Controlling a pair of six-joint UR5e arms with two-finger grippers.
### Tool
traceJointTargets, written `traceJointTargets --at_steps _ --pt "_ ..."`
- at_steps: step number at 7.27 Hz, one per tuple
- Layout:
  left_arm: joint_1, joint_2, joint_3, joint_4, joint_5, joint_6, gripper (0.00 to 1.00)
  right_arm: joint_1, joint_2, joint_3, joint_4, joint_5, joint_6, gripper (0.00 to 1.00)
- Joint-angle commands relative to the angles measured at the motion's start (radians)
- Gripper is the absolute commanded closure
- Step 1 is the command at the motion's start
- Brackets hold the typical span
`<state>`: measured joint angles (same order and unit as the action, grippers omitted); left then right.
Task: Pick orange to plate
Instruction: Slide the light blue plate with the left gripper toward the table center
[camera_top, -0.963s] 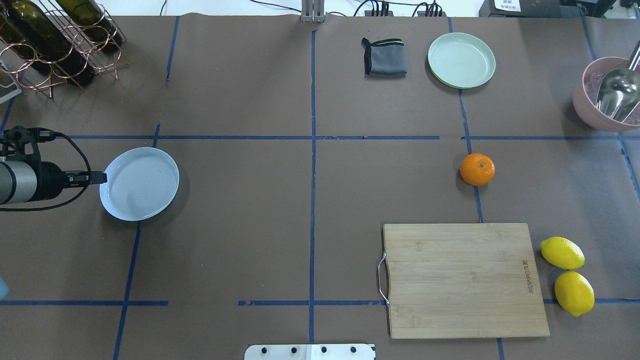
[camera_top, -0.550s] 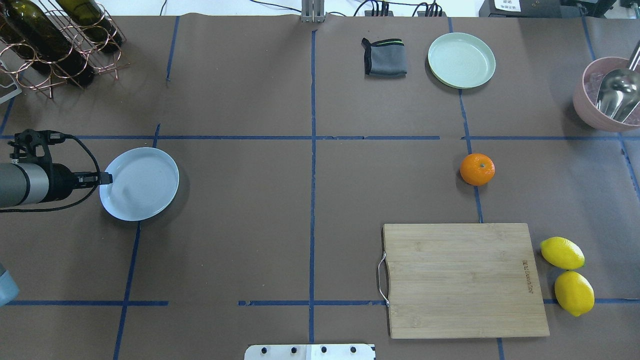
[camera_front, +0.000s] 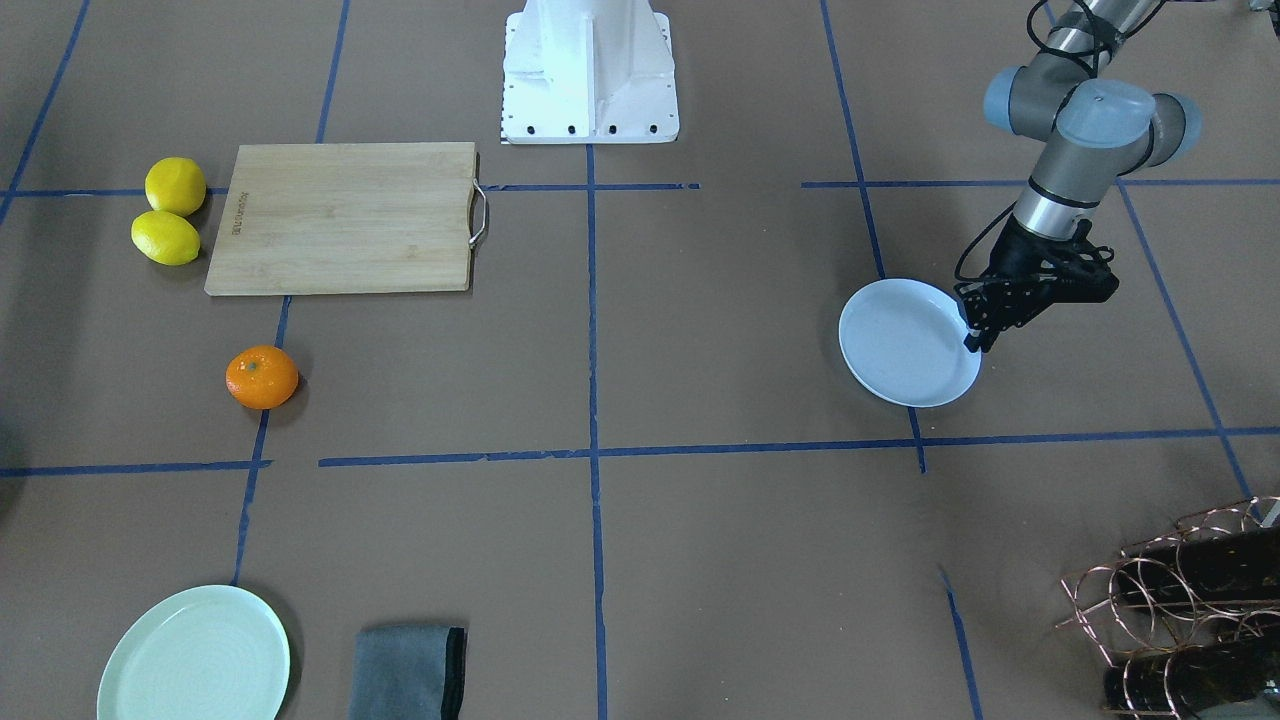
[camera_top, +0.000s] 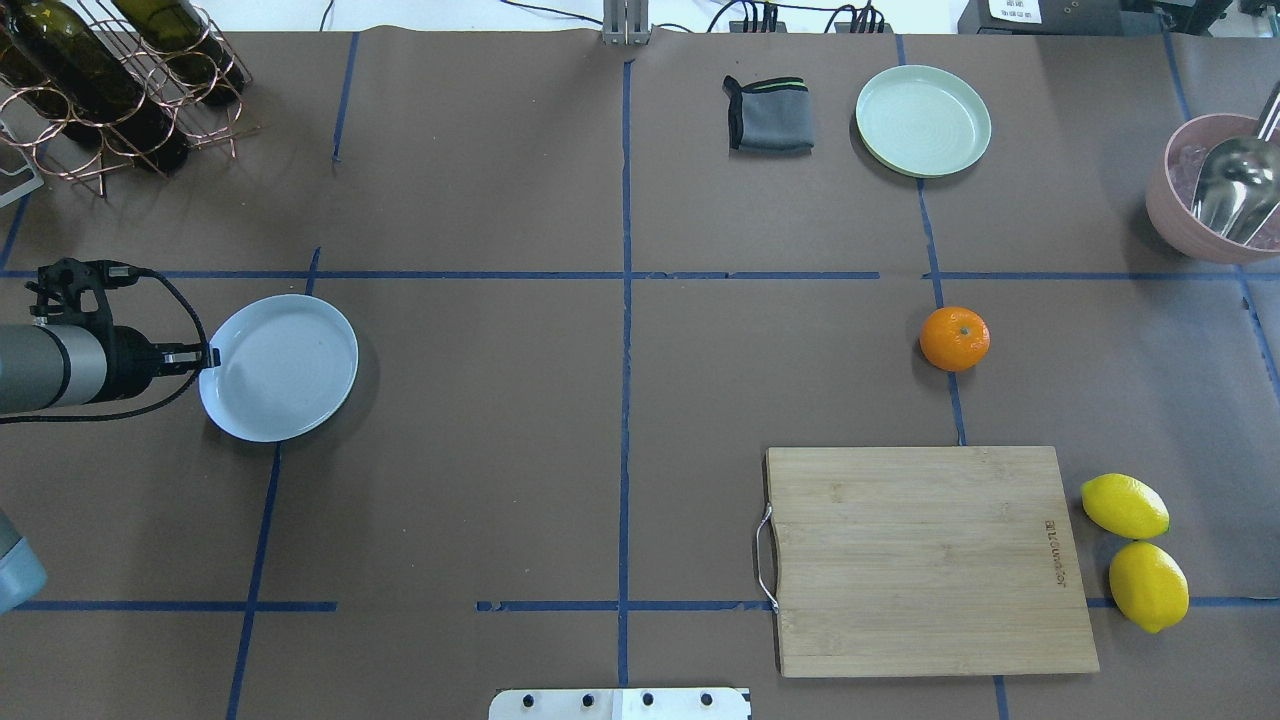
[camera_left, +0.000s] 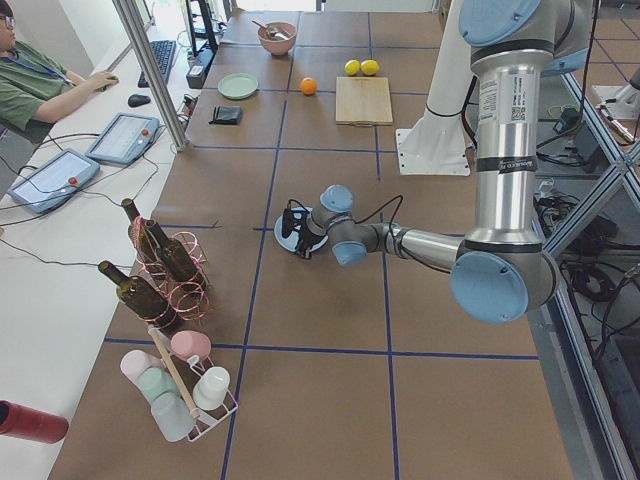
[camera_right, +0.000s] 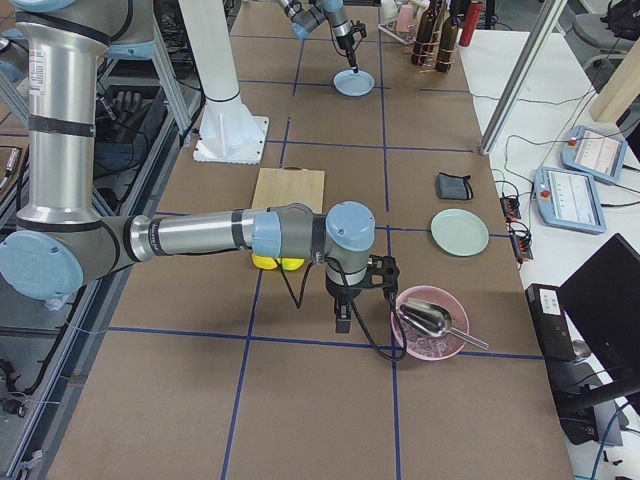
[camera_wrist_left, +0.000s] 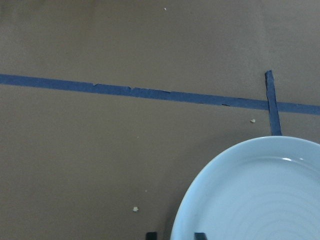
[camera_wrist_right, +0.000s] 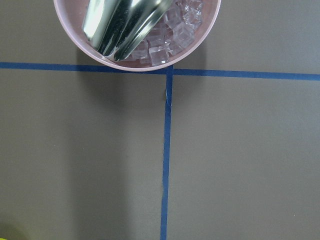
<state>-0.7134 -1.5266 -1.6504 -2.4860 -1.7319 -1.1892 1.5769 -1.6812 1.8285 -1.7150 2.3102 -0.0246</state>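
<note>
- My left claw (camera_top: 213, 355) sits low at the outer rim of the bluish-white plate (camera_top: 290, 370), on my left half of the table.
- In my left wrist view the fingertips (camera_wrist_left: 200, 235) straddle that rim, one inside and one outside, with only a narrow gap between them. I cannot tell whether they already press on the rim.
- The plate lies flat on the brown paper, and the orange is not on it.
- I judge the step in hand to be securing the plate. The fruit itself has not been touched.
- The orange (camera_top: 955, 339) rests on a blue tape line on my right half, well apart from the plate. It lies beyond the far edge of the wooden cutting board (camera_top: 925, 560) and nothing touches it.
- Two lemons (camera_top: 1124, 506) lie just beside the board's right edge. They are not my fruit.
- My right claw (camera_right: 342, 320) hangs pointing down near the pink bowl (camera_top: 1165, 210), which holds ice and a metal scoop (camera_top: 1235, 190). Only the side camera shows this claw, so I cannot tell whether it is spread or pressed together.
- For the next move, I would need a firm pinch on the rim if the plate is to travel.
- For the orange, my right arm must come inward from the bowl and centre over the fruit. It should be spread wide there, then close around the fruit's widest part, since a round fruit may well roll away.
</note>
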Motion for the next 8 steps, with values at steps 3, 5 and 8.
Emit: traceJointTargets --at_steps 3,5,8 --pt "-0.001 -0.019 -0.112 0.012 -0.014 -0.003 1.00 0.000 0.002 0.000 0.000 0.000 0.000 0.00" --pt "0.000 -0.158 -0.098 0.038 -0.009 -0.036 1.00 -0.002 0.005 0.000 0.000 -0.002 0.000 0.00" --pt "0.090 -0.460 -0.054 0.316 0.030 -0.169 1.00 -0.005 0.012 0.003 0.061 0.000 0.003 0.00"
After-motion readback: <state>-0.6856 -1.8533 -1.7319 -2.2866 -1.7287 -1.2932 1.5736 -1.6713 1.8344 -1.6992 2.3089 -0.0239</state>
